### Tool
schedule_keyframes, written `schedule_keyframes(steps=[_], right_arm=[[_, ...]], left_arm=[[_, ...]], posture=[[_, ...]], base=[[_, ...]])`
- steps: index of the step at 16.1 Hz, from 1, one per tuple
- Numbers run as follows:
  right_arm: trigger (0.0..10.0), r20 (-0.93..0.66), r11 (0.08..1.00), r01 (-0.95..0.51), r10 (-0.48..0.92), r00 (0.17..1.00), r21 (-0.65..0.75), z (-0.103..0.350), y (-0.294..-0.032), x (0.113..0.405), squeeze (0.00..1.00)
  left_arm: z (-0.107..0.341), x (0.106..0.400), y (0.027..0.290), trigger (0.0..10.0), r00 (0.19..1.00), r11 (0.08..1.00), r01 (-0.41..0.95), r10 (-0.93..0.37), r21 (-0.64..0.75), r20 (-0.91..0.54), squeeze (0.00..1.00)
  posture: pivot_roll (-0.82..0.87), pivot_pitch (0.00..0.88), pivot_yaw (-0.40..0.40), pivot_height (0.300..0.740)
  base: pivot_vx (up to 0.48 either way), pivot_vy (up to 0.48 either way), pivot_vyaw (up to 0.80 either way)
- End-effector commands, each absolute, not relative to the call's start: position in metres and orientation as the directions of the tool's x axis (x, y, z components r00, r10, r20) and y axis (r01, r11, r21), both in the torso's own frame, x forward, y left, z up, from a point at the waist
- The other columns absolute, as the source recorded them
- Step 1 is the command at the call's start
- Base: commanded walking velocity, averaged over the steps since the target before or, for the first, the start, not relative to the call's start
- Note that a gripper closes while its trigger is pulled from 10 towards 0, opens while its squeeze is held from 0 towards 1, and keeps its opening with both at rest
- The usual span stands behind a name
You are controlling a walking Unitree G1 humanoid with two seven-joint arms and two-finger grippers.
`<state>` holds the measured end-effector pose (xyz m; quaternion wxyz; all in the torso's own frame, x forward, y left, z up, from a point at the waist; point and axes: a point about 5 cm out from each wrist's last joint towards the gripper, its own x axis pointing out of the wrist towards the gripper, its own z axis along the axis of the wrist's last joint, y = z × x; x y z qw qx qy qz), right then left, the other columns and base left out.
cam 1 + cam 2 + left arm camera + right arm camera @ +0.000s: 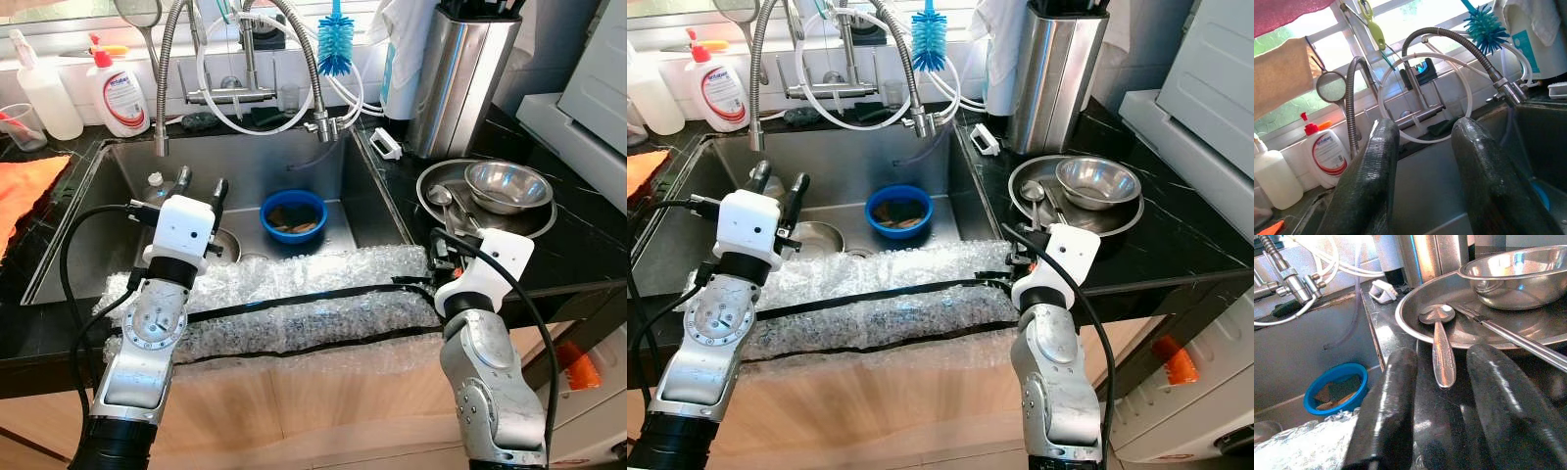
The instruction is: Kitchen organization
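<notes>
Landmark: the sink point(127, 196), a steel basin set in a black counter; every place below is given from it.
My left gripper point(199, 186): raised over the sink's left half, above the drain; fingers point(1371, 171) apart with nothing between them, aimed at the back wall and taps.
My right gripper point(1019, 242): at the sink's right front corner, low over the black counter; fingers point(1386, 396) apart, nothing held, pointing toward the steel plate.
Bubble wrap point(294, 299): a long roll lying across the sink's front edge, from one of my arms to the other, with black straps along it.
Blue bowl point(293, 215): on the sink floor right of the drain, brownish pieces inside (what they are, I cannot tell).
Steel plate point(436, 183): on the counter just right of the sink.
Steel bowl point(507, 186): sitting in the plate, toward its far side.
Spoon point(1442, 345): bowl end resting in the plate, handle running out over the rim toward my right fingers.
Second utensil point(1518, 338): a long steel handle lying across the plate beside the spoon (its working end is hidden).
Faucet hose point(294, 39): arching over the sink's back, nozzle hanging above the basin.
Blue bottle brush point(335, 44): hanging behind the sink, by the window.
Soap bottle point(120, 93): white with a red pump, on the ledge behind the sink's left corner.
Steel canister point(460, 73): upright on the counter behind the plate.
</notes>
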<state>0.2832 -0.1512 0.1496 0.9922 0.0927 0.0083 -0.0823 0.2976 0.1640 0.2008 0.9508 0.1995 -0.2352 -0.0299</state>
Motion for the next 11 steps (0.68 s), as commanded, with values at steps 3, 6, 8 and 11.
schedule_keyframes(steps=[3, 6, 8, 11], right_arm=[[0.0, -0.012, 0.966, 0.171, -0.172, 0.985, 0.194, 0.1548, -0.1515, 0.2841, 0.00], [7.5, -0.008, 0.965, 0.176, -0.177, 0.984, 0.193, 0.1556, -0.1526, 0.2850, 0.00], [10.0, -0.010, 0.964, 0.181, -0.183, 0.983, 0.193, 0.1555, -0.1529, 0.2854, 0.00], [10.0, -0.010, 0.964, 0.182, -0.184, 0.983, 0.193, 0.1557, -0.1532, 0.2856, 0.00]], left_arm=[[0.2027, 0.2997, 0.1625, 10.0, 0.882, 0.908, -0.028, -0.175, 0.419, 0.438, 0.00], [0.2020, 0.2999, 0.1623, 10.0, 0.883, 0.908, -0.024, -0.177, 0.418, 0.435, 0.00], [0.2020, 0.3001, 0.1623, 10.0, 0.883, 0.908, -0.024, -0.177, 0.418, 0.435, 0.00], [0.2019, 0.3002, 0.1622, 10.0, 0.883, 0.909, -0.023, -0.177, 0.417, 0.434, 0.00]], posture=[[-0.07, 0.000, 0.004, 0.740], [-0.07, 0.000, 0.003, 0.740], [-0.07, 0.000, 0.003, 0.740], [-0.07, 0.000, 0.003, 0.740]], base=[[0.000, 0.000, 0.00], [0.000, 0.000, 0.00], [0.000, 0.000, 0.00], [0.000, 0.000, 0.00]])
